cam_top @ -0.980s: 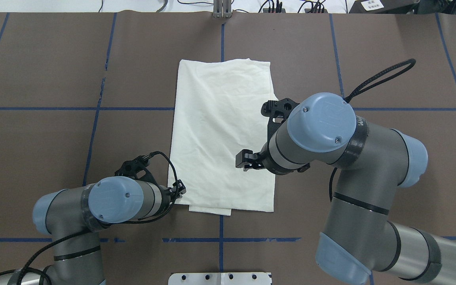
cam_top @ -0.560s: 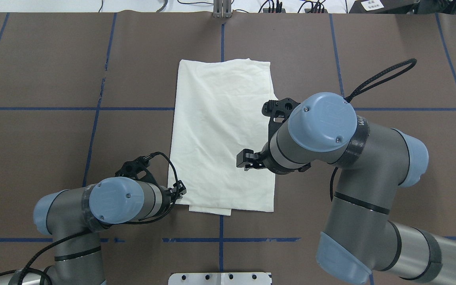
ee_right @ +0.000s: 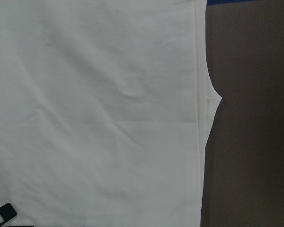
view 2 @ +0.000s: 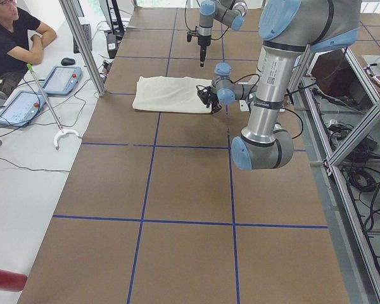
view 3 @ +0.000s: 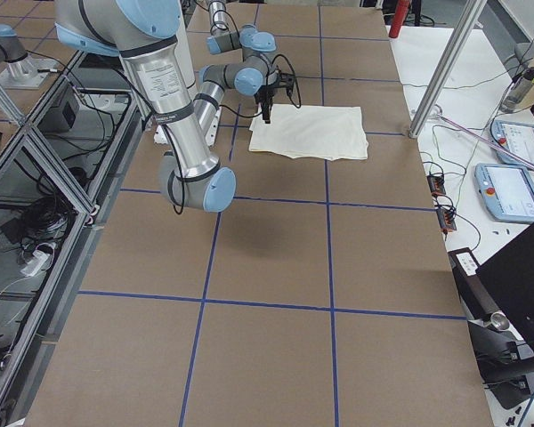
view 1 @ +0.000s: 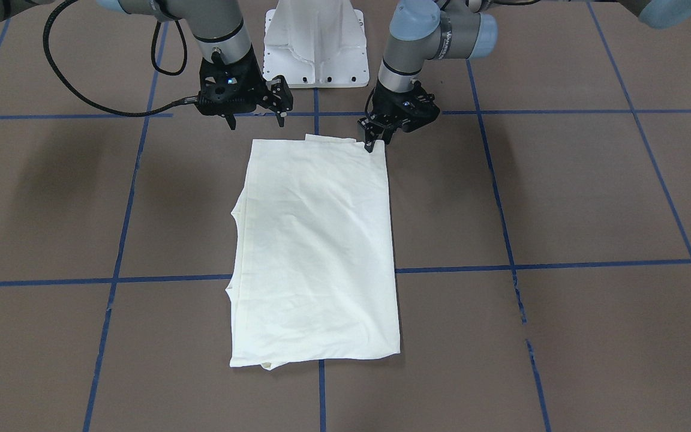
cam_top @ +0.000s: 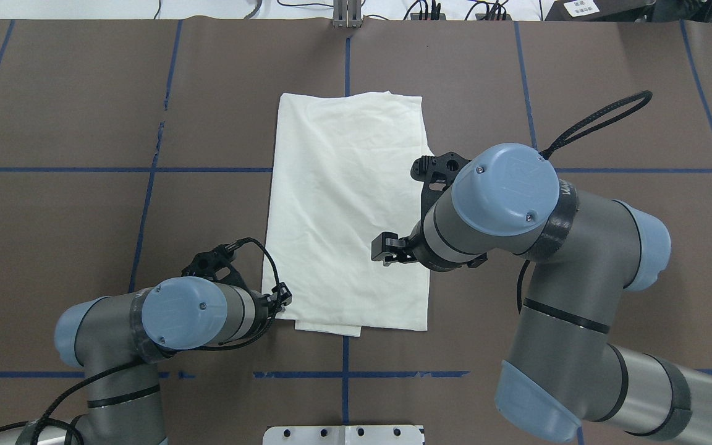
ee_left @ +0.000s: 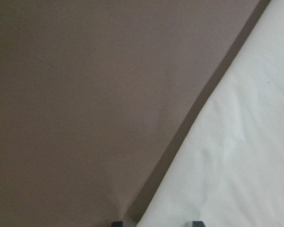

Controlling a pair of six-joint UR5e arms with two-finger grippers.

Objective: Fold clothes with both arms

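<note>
The tabletop is a wide, matte brown sheet, ruled into large squares by blue tape lines. A white pedestal stands at the robot's edge. Opposite the robot runs a white side table carrying blue-edged pendants and loose cables, with a person seated at it. Aluminium posts frame the cell.

The shirt lies in the middle of the tabletop, across the central tape line. It is folded into a long rectangle whose length runs away from the robot. Its upper face is plain cream — thin, soft cloth, lightly creased, with a stitched seam along one long edge and a small bump where a lower layer pokes out. At the near short edge an under-layer shows just past the top one.

The left claw, black and blunt, sits low at the shirt's near left corner. Its wrist view shows the two tips a little apart, with the shirt's edge between them. The right claw hangs above the shirt's right half — jaws spread wide, holding nothing.
</note>
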